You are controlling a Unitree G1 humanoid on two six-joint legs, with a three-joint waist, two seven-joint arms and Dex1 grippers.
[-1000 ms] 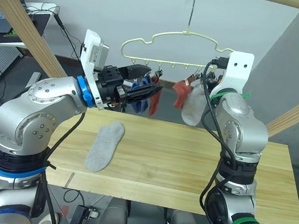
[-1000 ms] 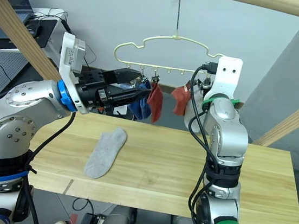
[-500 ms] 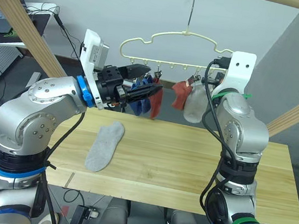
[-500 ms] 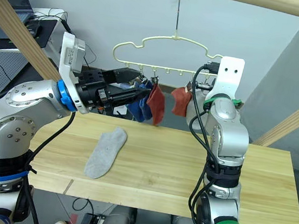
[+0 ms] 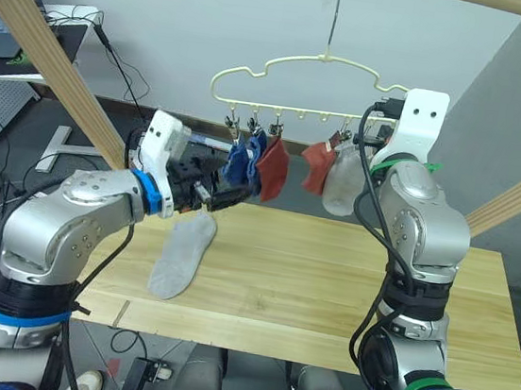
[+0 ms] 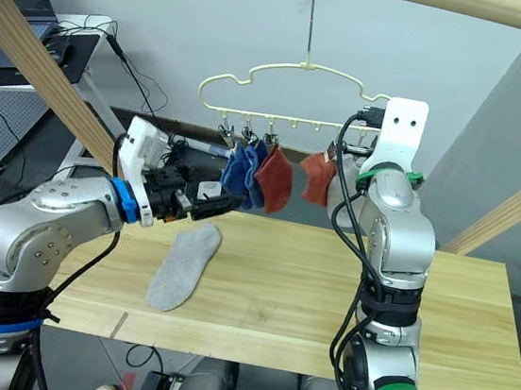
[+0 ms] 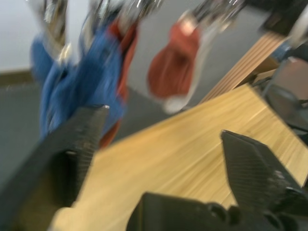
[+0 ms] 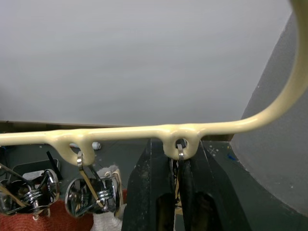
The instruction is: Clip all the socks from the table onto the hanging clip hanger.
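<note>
L gripper [image 7: 159, 159] dropped away from clip hanger [image 5: 300, 67], fingers wide, empty; grey sock [image 5: 183, 255] below. R gripper [image 8: 178, 192] pinched on end clip.

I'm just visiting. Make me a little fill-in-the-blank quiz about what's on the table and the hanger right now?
1. The one sock lying on the table is light ____.
2. The clip hanger is pale ____.
3. The left gripper is ____ and holds nothing.
4. The right gripper is shut on a metal ____.

Missing words: grey; yellow; open; clip

Bare table [image 5: 326, 279] right of the grey sock [image 5: 184, 254]; hung socks [image 5: 257, 161] crowd the hanger [image 5: 305, 67].
</note>
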